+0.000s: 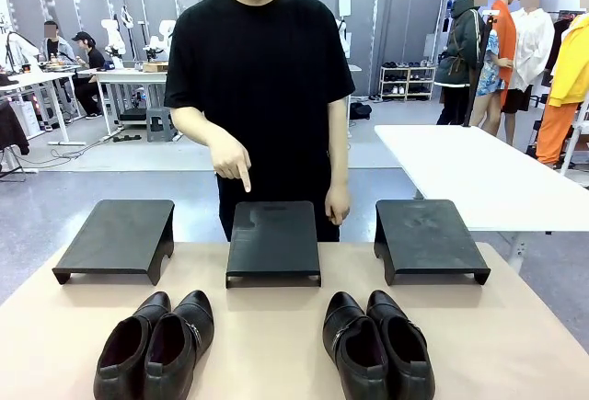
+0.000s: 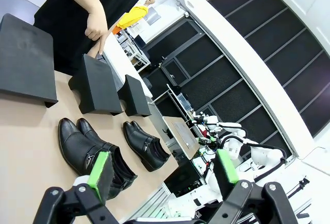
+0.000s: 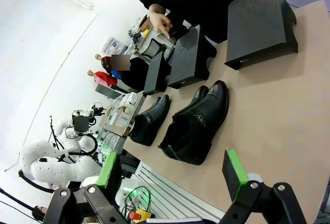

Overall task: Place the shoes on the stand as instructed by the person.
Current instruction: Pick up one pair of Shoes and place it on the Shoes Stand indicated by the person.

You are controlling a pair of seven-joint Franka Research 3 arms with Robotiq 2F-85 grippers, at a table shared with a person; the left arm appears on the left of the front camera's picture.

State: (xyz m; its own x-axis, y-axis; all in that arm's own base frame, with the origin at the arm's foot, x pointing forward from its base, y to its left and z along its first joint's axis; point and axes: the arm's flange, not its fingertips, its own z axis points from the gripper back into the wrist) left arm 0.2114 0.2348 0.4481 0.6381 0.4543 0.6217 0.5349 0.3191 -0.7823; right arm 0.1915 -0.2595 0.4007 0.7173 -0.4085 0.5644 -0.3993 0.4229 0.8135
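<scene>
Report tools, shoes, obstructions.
Left tool open, right tool open, both empty. Left shoe pair, right shoe pair on table. Person's hand points at middle stand, bare. Nothing blocking either pair.

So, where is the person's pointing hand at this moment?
In the front view the pointing hand hangs just above the far edge of the middle stand, left of centre, its index finger aimed down at that stand.

The front camera sat low at the near edge of the tabletop (image 1: pixel 267 345), facing the person (image 1: pixel 258 78) across it. Both wrist cameras hung farther back, tilted, sharing the shoes (image 2: pixel 82 147) and stands (image 2: pixel 95 85).
</scene>
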